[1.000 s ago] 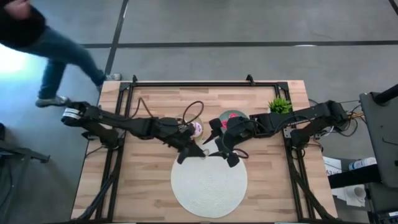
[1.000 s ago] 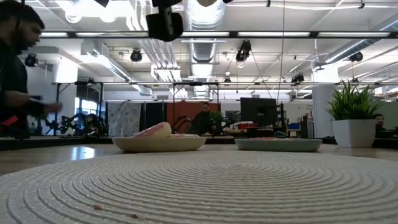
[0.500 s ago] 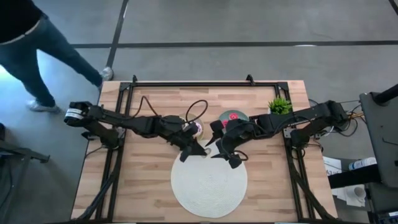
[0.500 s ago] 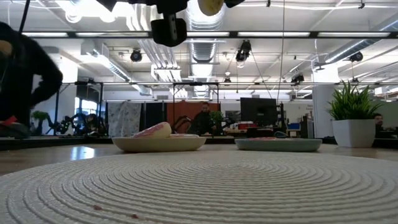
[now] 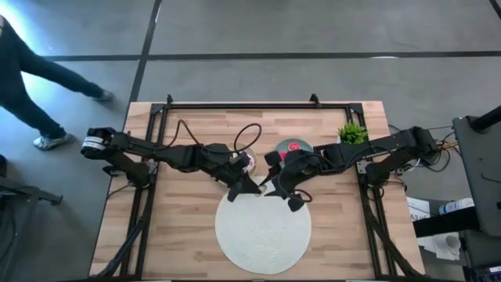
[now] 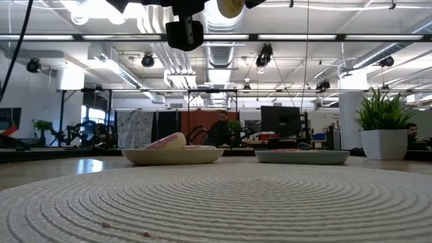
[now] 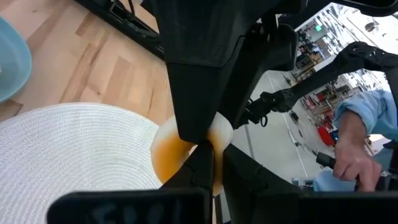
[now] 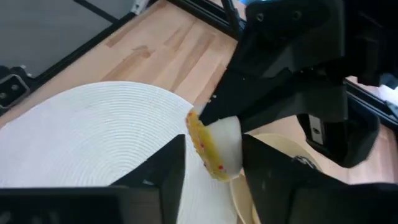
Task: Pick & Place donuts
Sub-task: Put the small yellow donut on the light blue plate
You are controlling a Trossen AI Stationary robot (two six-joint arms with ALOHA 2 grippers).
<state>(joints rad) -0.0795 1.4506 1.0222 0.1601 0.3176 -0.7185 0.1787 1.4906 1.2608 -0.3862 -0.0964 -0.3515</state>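
A mini donut with orange-yellow frosting and a cream underside is held in the air over the far edge of the white mat. It also shows in the left wrist view and at the top of the low view. My left gripper is shut on it. My right gripper faces it from the right. Its open fingers stand close on either side of the donut's two faces. A pale pink-white donut lies on the beige plate. My left gripper pinches the mini donut by its rim between the two fingertips, coming from the table's left and slanting down. The donut is lifted clear of the mat and stands on edge. Whether my right gripper's fingers touch the donut's faces, I cannot tell.
The teal plate with a bright pink donut sits right of the beige plate, both beyond the mat. A potted plant stands at the far right. A cable loops near the beige plate. A person walks on the floor beyond the table's far left corner.
My left gripper has barely moved, and the donut has stayed at about the same height. Over the last half second both grippers have kept still. The person has walked away to the left.
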